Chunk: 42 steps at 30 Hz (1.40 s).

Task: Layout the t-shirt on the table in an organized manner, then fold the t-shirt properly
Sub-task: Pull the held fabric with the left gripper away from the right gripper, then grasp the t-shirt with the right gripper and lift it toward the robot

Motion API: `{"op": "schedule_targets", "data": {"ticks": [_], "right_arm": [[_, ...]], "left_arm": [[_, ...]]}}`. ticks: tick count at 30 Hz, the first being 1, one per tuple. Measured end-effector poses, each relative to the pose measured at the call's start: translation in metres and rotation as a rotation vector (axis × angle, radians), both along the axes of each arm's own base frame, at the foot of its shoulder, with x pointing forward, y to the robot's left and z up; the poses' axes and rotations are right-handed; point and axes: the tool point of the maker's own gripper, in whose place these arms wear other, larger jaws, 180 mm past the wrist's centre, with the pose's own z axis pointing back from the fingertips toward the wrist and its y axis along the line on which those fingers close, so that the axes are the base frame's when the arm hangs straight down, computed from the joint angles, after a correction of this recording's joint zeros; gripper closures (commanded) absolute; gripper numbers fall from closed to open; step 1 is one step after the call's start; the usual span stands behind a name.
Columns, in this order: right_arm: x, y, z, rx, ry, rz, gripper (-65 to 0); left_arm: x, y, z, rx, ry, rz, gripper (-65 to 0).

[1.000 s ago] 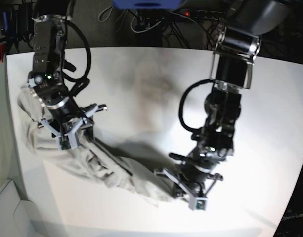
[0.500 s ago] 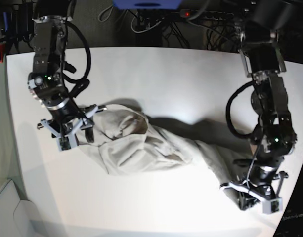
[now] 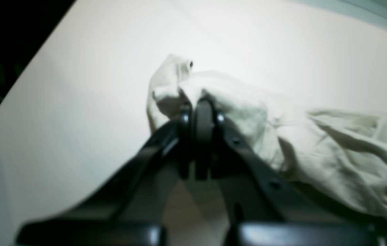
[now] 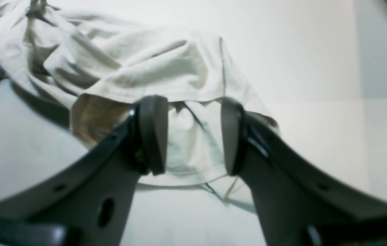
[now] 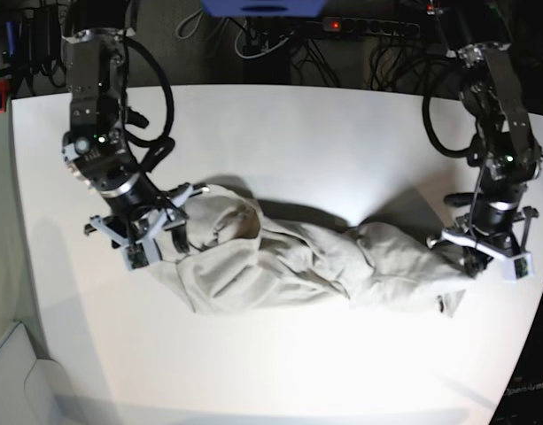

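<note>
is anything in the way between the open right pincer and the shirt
Nothing visible. The right pincer hangs open right over the t-shirt, with bunched cloth showing between its fingers and more of the shirt around them. The left pincer is already shut on the other end of the shirt.

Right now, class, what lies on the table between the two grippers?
In the base view, the bunched t-shirt stretches from the open right gripper to the left gripper, shut on its end.
</note>
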Motion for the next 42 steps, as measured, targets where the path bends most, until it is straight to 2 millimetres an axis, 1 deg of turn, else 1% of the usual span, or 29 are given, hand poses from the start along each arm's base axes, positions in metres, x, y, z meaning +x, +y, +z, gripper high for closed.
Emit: {"op": "schedule_targets", "data": {"ticks": [3, 6, 9, 12, 14, 18, 20, 22, 23, 25, 27, 29, 32, 39, 42], "right_arm": [[-0.002, 0.006, -0.009, 0.002, 0.024, 0.017, -26.7], [-0.004, 0.012, -0.019, -0.001, 0.053, 0.036, -26.7], [-0.006, 0.02, -0.022, 0.007, 0.058, 0.054, -26.7], [-0.006, 0.023, -0.022, 0.005, 0.059, 0.065, -26.7], [-0.007, 0.026, -0.024, 0.004, 0.065, 0.073, -26.7], [-0.008, 0.026, -0.024, 0.006, 0.065, 0.073, -26.7], [-0.008, 0.026, -0.024, 0.005, 0.066, 0.073, -26.8], [-0.008, 0.026, -0.024, 0.005, 0.066, 0.073, -27.7], [-0.008, 0.026, -0.024, 0.006, 0.065, 0.073, -28.9], [-0.008, 0.027, -0.024, 0.005, 0.066, 0.074, -32.7], [-0.009, 0.034, -0.025, -0.001, 0.067, 0.098, -36.3], [-0.013, 0.047, -0.026, -0.002, 0.072, 0.138, -40.2], [-0.016, 0.066, -0.025, 0.003, 0.072, 0.19, -42.3], [-0.003, 0.095, -0.014, -0.013, 0.038, 0.279, -42.3], [0.004, 0.107, -0.008, -0.021, 0.018, 0.314, -42.3]], "left_arm": [[-0.02, 0.014, -0.012, -0.012, 0.031, 0.044, -0.9], [-0.044, 0.035, -0.03, 0.008, 0.096, 0.101, -0.9], [-0.06, 0.042, -0.041, 0.001, 0.132, 0.12, -0.9], [-0.08, 0.049, -0.056, 0.006, 0.187, 0.143, -0.9], [-0.089, 0.053, -0.066, 0.008, 0.223, 0.155, -0.9], [-0.095, 0.057, -0.08, -0.003, 0.26, 0.163, -1.7], [-0.103, 0.058, -0.091, -0.008, 0.294, 0.167, -6.8], [-0.111, 0.058, -0.104, -0.017, 0.341, 0.169, -14.4], [-0.114, 0.058, -0.108, -0.019, 0.353, 0.17, -18.5], [-0.115, 0.058, -0.108, -0.016, 0.351, 0.17, -25.5], [-0.117, 0.058, -0.109, -0.016, 0.354, 0.17, -31.2], [-0.118, 0.058, -0.11, -0.016, 0.36, 0.17, -36.7], [-0.118, 0.058, -0.109, -0.014, 0.357, 0.169, -42.9], [-0.117, 0.06, -0.104, -0.013, 0.342, 0.177, -43.4], [-0.117, 0.068, -0.091, 0.001, 0.309, 0.201, -43.4]]}}
